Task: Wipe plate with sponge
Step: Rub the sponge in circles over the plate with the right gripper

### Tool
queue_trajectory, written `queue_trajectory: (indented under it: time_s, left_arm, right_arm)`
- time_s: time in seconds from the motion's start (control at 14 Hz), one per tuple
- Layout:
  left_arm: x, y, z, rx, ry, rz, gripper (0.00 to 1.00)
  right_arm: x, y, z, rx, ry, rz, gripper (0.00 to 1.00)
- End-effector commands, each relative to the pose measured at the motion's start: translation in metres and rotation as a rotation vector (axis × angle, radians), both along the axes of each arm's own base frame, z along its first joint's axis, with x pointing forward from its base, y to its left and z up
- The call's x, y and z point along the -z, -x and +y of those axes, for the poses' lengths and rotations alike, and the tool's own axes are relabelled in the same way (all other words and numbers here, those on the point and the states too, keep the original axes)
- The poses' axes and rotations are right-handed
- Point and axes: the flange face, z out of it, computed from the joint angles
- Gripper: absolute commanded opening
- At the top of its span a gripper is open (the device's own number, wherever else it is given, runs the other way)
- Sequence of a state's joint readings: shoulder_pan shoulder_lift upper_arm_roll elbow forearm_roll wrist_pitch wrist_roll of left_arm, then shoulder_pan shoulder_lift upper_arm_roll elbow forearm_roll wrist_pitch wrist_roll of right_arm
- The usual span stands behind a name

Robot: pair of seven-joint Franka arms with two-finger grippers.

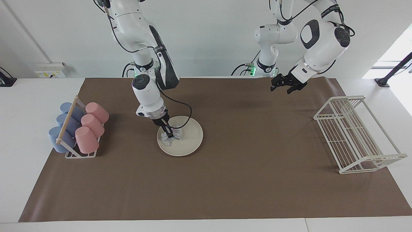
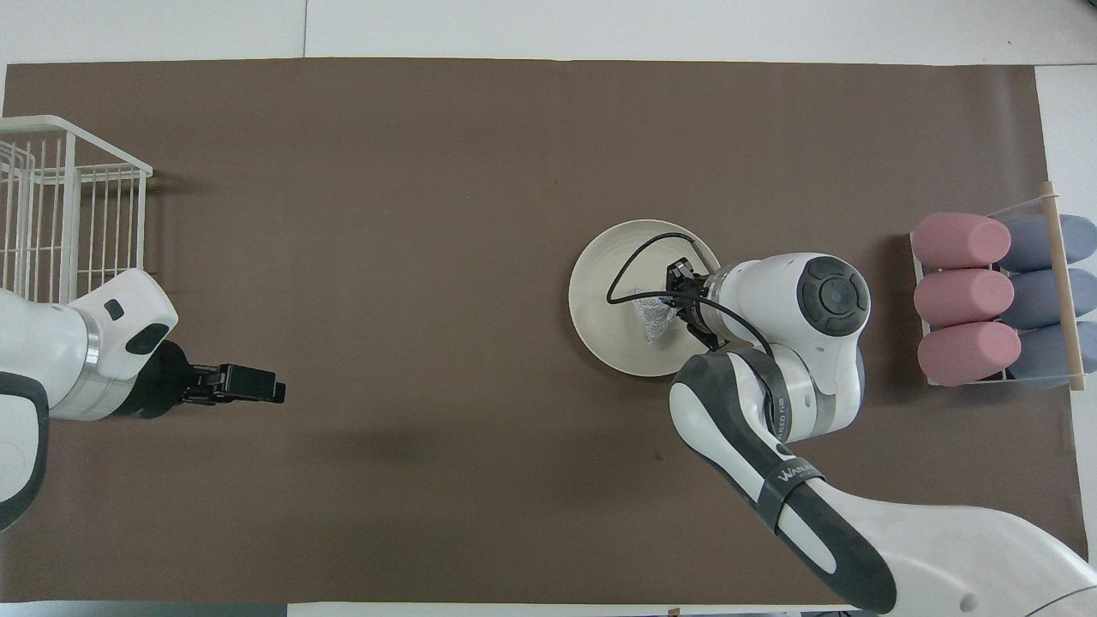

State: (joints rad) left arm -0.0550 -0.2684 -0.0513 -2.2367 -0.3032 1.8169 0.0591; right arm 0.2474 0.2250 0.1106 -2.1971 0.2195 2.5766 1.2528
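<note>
Right jaws clamped on the small silvery, glittery mesh sponge [image 1: 171,136] [image 2: 653,320] at its pinched middle, pressing it down onto the round, flat cream-white plate [image 1: 190,141] [image 2: 600,300]. Right gripper [image 1: 167,132] [image 2: 677,302] tilted, reaching in from the plate's rim toward the right arm's end of the bench, black cable looping above the plate. Sponge lying on the plate's half nearer the cup rack, touching the surface. Plate resting flat on the brown mat [image 1: 225,187] [image 2: 386,214], about midway across the bench, a little toward the right arm's end. Beside it, farther toward that end, a white wire rack with a wooden bar [image 1: 68,122] [image 2: 1057,283] holding three pink cups [image 1: 91,125] [image 2: 962,297] and three blue-grey cups [image 1: 62,127] [image 2: 1046,296] lying on their sides. Left gripper [image 1: 284,84] [image 2: 257,394] hanging in the air, waiting, over the mat toward the left arm's end; jaws spread wide and gripping nothing. Near it, at the left arm's end of the bench, a white wire dish rack [image 1: 357,135] [image 2: 60,206] standing on the mat's edge, well apart from the plate.
</note>
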Motion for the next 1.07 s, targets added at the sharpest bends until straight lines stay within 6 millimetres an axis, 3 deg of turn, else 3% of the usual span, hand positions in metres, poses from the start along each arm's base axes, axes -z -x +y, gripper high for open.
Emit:
queue_trajectory:
  time_s: [0.0,0.14,0.29,0.43,0.57,0.71,0.86,1.0]
  left_arm:
    - [-0.002,-0.006,0.001,-0.01,-0.023,-0.011,1.0]
    - [-0.002,-0.006,0.001,-0.01,-0.023,-0.011,1.0]
    - [-0.002,-0.006,0.001,-0.01,-0.023,-0.011,1.0]
    - [-0.002,-0.006,0.001,-0.011,-0.023,-0.012,1.0]
    - [-0.002,-0.006,0.001,-0.012,-0.023,-0.01,1.0]
    - [-0.002,-0.006,0.001,-0.012,-0.023,-0.012,1.0]
    - [-0.002,-0.006,0.001,-0.009,-0.023,-0.012,1.0]
    - [-0.002,-0.006,0.001,-0.012,-0.023,-0.011,1.0]
  right_arm:
    - [0.012,0.024,0.04,0.079,-0.024,0.027,0.0]
    - [0.013,0.033,0.06,0.097,-0.029,0.037,0.0]
    - [0.013,0.031,0.06,0.095,-0.033,0.023,0.0]
    - [0.015,0.023,0.042,0.048,-0.024,0.011,0.0]
    - [0.017,0.008,0.002,-0.024,-0.005,-0.008,0.0]
    - [0.016,-0.001,-0.022,-0.074,0.006,-0.026,0.0]
    - [0.017,0.0,-0.022,-0.065,0.005,-0.023,0.0]
    - [0.016,0.005,-0.008,-0.046,-0.001,-0.017,0.0]
